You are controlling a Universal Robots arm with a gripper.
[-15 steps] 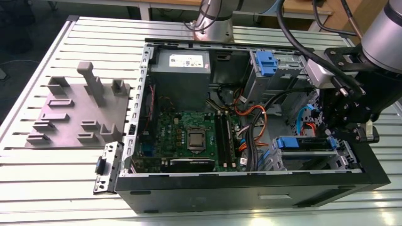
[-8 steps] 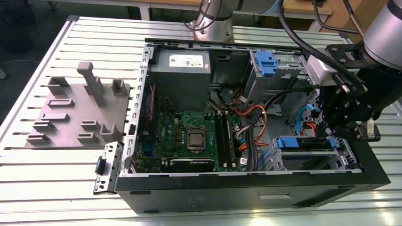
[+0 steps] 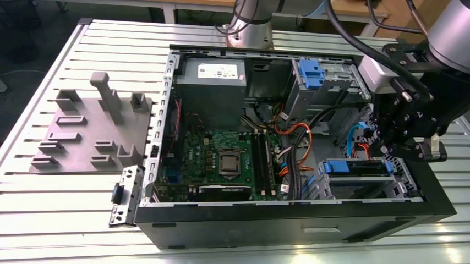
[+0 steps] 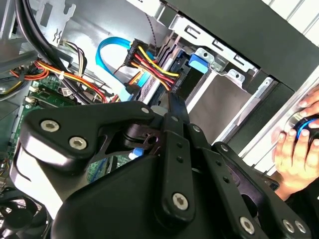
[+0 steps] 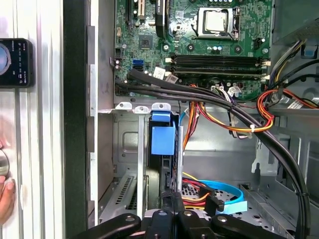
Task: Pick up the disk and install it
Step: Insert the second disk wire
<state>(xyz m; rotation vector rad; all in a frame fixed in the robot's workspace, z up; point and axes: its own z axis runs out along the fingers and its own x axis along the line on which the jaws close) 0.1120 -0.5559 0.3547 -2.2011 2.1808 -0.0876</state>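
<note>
I have the gripper (image 3: 400,144) hanging over the drive-bay corner of the open computer case (image 3: 294,220), on the exterior view's right. In both wrist views its black linkages crowd the foreground and the fingertips run together into a narrow wedge, so I read the jaws as pressed together with nothing between them, though the tips themselves are partly hidden and I would not swear to it.

The disk (image 3: 358,170) sits in the lower drive cage just beneath the gripper, its blue carrier bracket facing up and its dark body sunk between the cage walls. In the first wrist view the same blue bracket (image 5: 163,139) shows edge-on in the slot, flush with the metal rails either side, which I judge means it is seated rather than merely resting on top. It stands vertically because the cage takes it that way, with the bundle of red, yellow and orange cables (image 5: 219,119) and a light-blue data cable (image 5: 227,195) running close by its connector end.

A second blue bracket (image 3: 311,74) sits in the upper bay, well apart, and the grey fixture block (image 3: 92,129) lies outside the case on the slatted table (image 3: 66,192).

A person's hand (image 4: 297,149) rests on a control device at the table edge, beside the case, presumably ready to stop the arm
</note>
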